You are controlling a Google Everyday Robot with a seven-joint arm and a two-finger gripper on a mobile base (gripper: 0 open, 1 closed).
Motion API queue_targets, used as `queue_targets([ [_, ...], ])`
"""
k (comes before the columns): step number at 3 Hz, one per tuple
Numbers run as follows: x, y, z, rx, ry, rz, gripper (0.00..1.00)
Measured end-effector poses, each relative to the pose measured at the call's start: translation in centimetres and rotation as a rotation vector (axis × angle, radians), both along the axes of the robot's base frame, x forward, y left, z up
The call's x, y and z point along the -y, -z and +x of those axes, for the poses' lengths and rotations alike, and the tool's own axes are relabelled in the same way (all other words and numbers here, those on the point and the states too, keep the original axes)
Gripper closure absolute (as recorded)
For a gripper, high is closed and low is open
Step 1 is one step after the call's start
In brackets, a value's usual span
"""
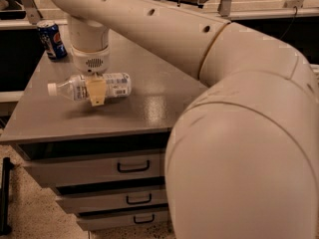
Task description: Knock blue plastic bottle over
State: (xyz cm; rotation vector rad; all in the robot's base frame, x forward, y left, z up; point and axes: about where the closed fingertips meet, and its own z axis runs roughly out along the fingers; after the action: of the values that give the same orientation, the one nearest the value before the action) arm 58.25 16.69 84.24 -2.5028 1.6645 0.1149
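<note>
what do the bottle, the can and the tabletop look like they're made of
The blue plastic bottle, lying on its side: thin clear plastic, see-through body, white cap. The can: likely metal, glossy printed blue. The tabletop: grey, semi-gloss, soft glare; laminate or painted, can't tell. The gripper sits over the bottle's middle.

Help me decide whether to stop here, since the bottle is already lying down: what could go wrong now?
Lying on its side on the cabinet top, the blue plastic bottle may roll toward the front edge. The hand sits at its middle, so a careless retreat could drag it. The soda can stands at the back left corner, where the arm might topple it.
</note>
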Motion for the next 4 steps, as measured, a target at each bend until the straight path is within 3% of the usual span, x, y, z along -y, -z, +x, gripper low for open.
queue_targets([
  [2,-0.3,-0.9,1.1,-0.073,0.039,0.024,0.13],
  [3,-0.3,-1.8,0.8,-0.078,0.041,0.048,0.0],
  [4,0.1,-2.4,0.6,-0.078,0.05,0.065,0.0],
])
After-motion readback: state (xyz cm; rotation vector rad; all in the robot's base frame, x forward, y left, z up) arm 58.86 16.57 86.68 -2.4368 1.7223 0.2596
